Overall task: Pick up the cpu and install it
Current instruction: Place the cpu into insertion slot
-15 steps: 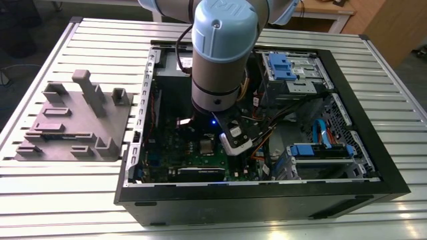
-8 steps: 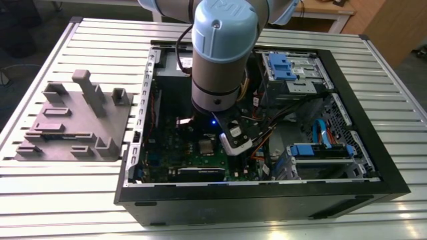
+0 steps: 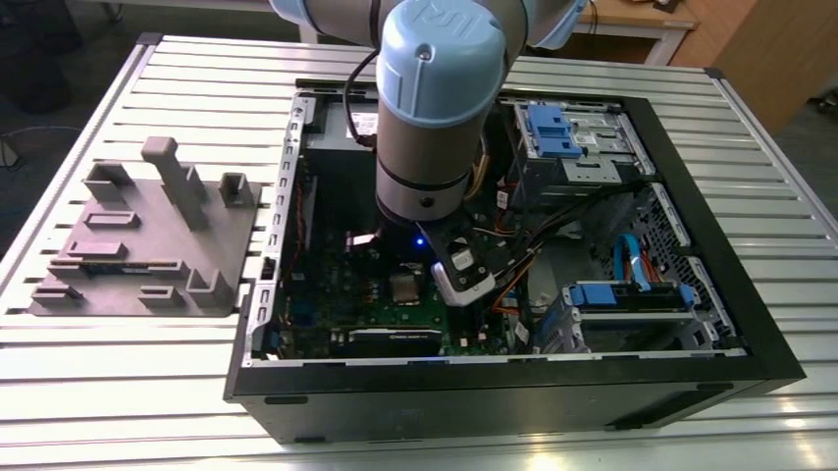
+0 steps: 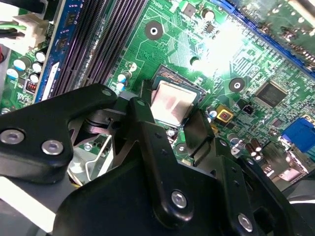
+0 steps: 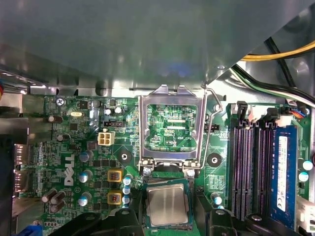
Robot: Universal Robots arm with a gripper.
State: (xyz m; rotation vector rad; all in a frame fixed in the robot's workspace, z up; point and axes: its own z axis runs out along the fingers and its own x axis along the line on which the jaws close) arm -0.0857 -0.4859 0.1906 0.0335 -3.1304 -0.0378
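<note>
Black tool (image 4: 170,123) straddles the cpu (image 4: 173,101) in its socket (image 4: 179,78), grip unclear.

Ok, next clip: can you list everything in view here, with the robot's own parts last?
cpu: one, silver-grey top, lying flat on the motherboard, under the gripper
load frame: one, silver metal, hinged open next to the cpu
motherboard: one, green, inside the computer case
memory slots: a row, black with one blue, alongside the load frame
computer case: one, black, open, on the table
drive caddies: two, blue, in the case at the exterior view's right
fixture tray: one, grey, on the table at the exterior view's left
table: one, pale slatted metal
robot arm: one, grey and pale blue, reaching into the case
gripper: one, black, at the cpu
</note>
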